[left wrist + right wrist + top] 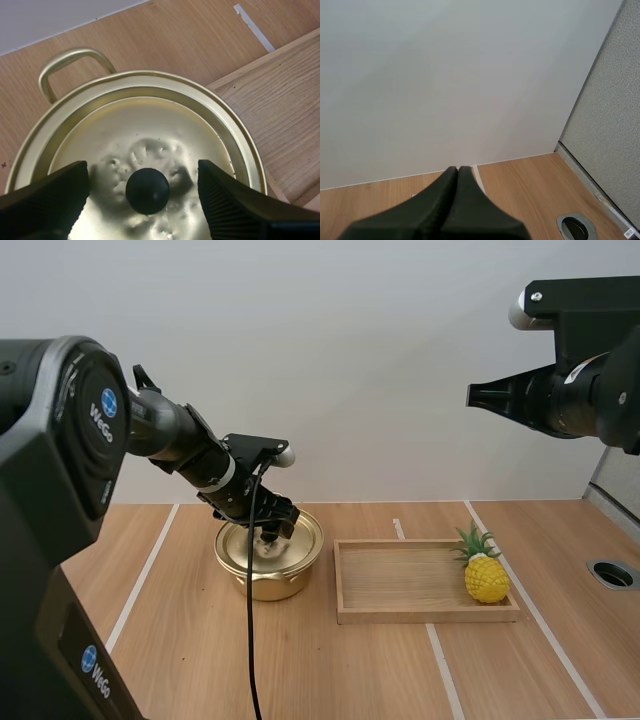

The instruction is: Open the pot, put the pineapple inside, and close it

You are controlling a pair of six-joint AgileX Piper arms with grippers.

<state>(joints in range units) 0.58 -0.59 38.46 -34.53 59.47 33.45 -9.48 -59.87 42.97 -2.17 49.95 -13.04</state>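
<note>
Pot (268, 558) sits lidded on the tabletop (200, 660), pineapple (486, 575) well to its right on the tray (420, 615). Left jaws gape empty either side of the lid knob (147, 190); best sink lower, centred, before pinching. Right jaws, high up, are closed on nothing.

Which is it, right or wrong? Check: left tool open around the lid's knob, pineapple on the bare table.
Wrong: the high view shows the pineapple in the wooden tray. The left tool is open around the lid's knob.
</note>
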